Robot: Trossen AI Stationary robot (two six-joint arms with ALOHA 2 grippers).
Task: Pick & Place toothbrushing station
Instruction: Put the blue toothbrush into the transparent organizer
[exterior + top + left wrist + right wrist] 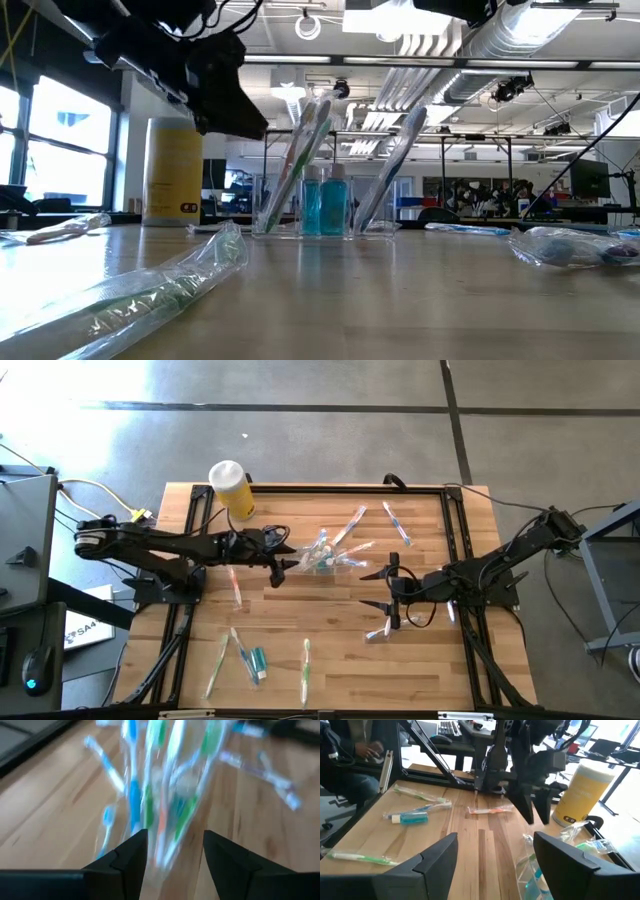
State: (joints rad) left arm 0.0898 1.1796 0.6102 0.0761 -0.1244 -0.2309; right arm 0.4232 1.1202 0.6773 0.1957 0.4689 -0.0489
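Left pincer [283, 565] fingers apart, empty, just beside the clear holder [322, 556] mid-bench, which stands upright with brushes and teal-ended tubes in it. Right pincer [392, 592] also apart and empty, near a wrapped brush [378, 633]. Judgement: lift left clear without nudging the light holder; grip the next brush mid-handle.

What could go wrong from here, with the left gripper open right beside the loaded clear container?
1. The left gripper sits open right beside the clear container, whose toothbrushes lean out well past its rim; a careless retreat might clip them and tip it.
2. Wrapped toothbrushes lie scattered on the table; either arm could sweep one aside in passing.
3. The right gripper hovers open close by, so both arms could crowd the container.
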